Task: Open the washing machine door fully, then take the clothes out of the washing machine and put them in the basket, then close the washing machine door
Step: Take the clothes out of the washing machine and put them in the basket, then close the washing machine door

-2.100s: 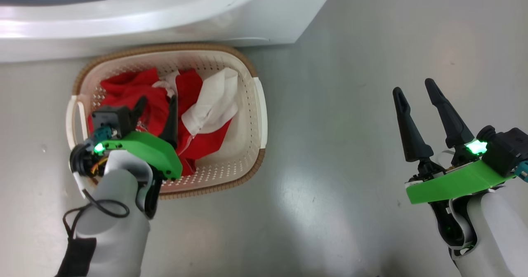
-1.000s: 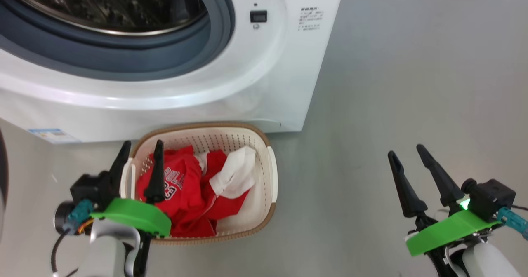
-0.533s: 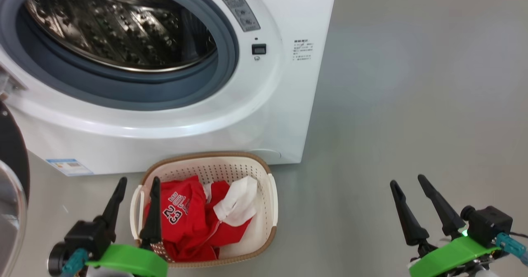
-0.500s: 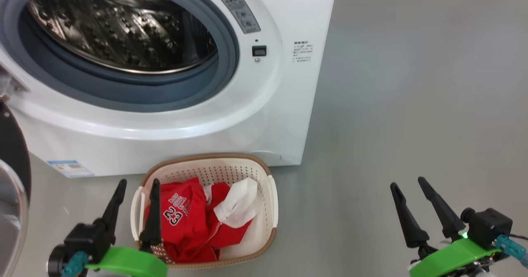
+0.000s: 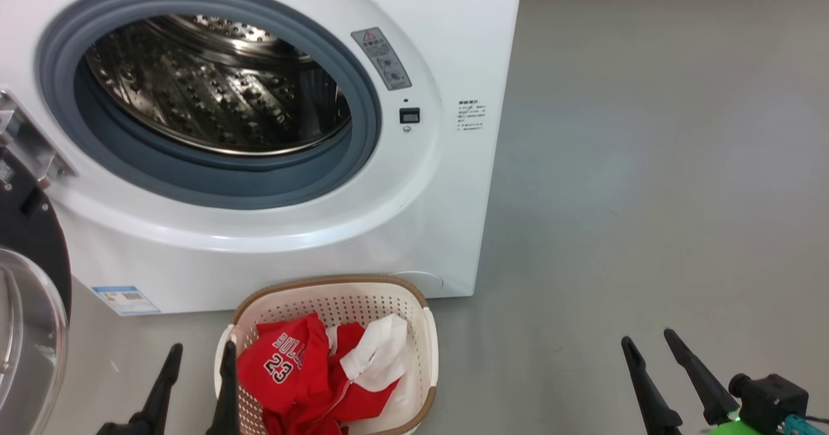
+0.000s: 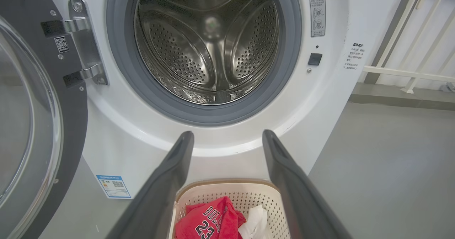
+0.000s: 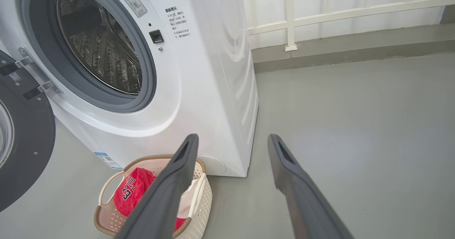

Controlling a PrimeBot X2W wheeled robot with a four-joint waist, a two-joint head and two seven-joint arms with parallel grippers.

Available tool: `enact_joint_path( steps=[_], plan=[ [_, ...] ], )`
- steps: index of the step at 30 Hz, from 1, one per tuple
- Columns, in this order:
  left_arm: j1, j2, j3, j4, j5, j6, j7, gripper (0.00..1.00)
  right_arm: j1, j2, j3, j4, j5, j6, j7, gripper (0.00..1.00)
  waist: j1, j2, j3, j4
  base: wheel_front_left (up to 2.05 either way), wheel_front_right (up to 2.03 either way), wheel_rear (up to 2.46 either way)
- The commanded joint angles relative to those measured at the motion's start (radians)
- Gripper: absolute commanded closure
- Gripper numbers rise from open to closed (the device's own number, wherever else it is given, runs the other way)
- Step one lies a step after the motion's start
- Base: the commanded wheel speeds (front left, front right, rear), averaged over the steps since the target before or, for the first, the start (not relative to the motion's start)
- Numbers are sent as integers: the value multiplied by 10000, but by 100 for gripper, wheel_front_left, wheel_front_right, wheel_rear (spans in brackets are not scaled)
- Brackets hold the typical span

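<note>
The white washing machine [image 5: 466, 46] stands with its washing machine door [image 5: 29, 254] swung wide to the left, black rim and glass bowl facing out. No garment shows in the steel drum [image 6: 209, 47]. The cream basket [image 5: 427, 357] sits on the floor against the machine's front and holds the red and white clothes [image 5: 291, 370], with "BULLS 23" facing up. My left gripper [image 5: 201, 346] is open at the basket's left edge and holds nothing. Far to the right, my right gripper [image 5: 647, 336] is open over bare floor. The wrist views show each pair of fingers spread, left gripper [image 6: 228, 133] and right gripper [image 7: 233, 136].
Grey floor [image 5: 647, 195] stretches to the right of the machine. A white railing [image 7: 291, 18] on a low kerb runs behind it. The open door [image 6: 71, 125] and its metal hinge [image 6: 83, 43] take up the space to the machine's left.
The head camera has tilted up, bringing the drum opening into view. My left gripper has drawn back from above the clothes to the basket's left edge, still open. The clothes stay in the basket.
</note>
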Motion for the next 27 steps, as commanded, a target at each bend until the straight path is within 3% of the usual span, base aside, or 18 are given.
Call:
enact_joint_path(
  steps=[1, 27],
  plan=[
    [-2, 150, 369, -382, 4, 35, -53, 0, 8, -151, 104, -273, 30, 50, -65, 0, 1, 0, -115, -55, 0, 0, 0],
    [249, 150, 142, -768, 75, 130, -53, 0, 66, -112, -70, -344, 14, 50, -65, 0, 1, 0, -91, -91, -8, 8, 0]
  ],
)
